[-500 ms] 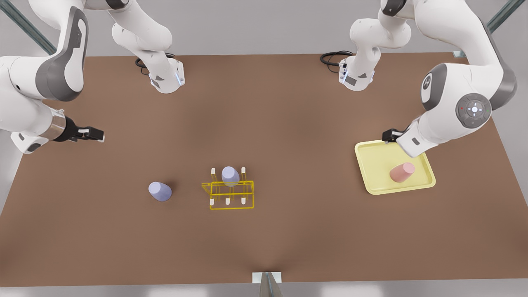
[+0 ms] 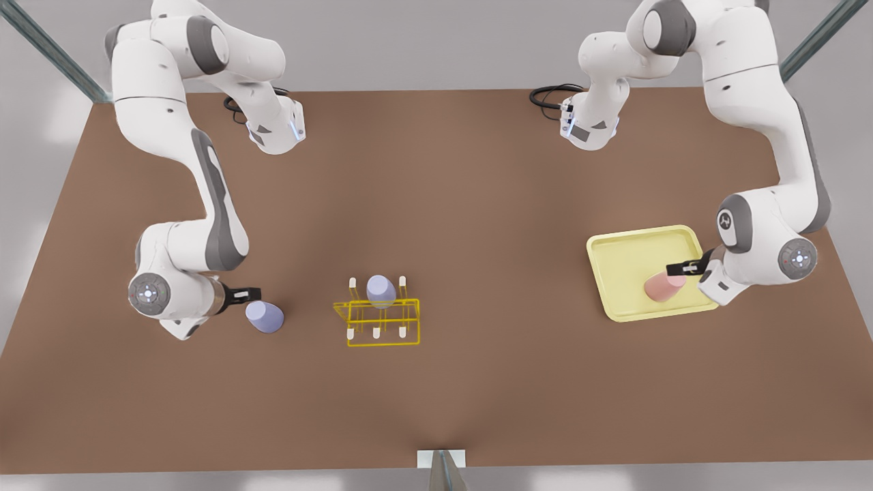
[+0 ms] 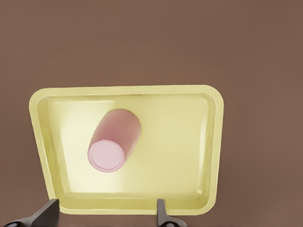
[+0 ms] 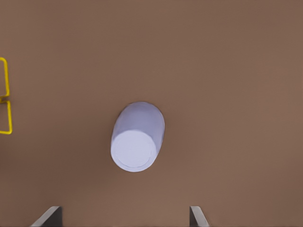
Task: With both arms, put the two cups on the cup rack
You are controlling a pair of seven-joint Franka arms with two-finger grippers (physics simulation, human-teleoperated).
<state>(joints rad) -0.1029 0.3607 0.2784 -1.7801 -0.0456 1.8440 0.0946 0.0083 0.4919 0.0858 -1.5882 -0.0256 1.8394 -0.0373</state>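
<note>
Front view, left claw [image 2: 682, 266] at pink cup [image 2: 663, 286], right claw [image 2: 251, 294] at lavender cup [image 2: 264, 317]

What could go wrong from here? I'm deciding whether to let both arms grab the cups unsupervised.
The open right gripper approaches the lavender-blue cup on the bare table; a slightly off approach could knock it aside. The open left gripper may nudge the pink cup across the tray. The rack already holds another lavender cup, so placements might bump it.

Pink cup [image 2: 664, 285] on tray [image 2: 624, 273]; lavender cup [image 2: 264, 317] beside yellow rack [image 2: 382, 322].
</note>
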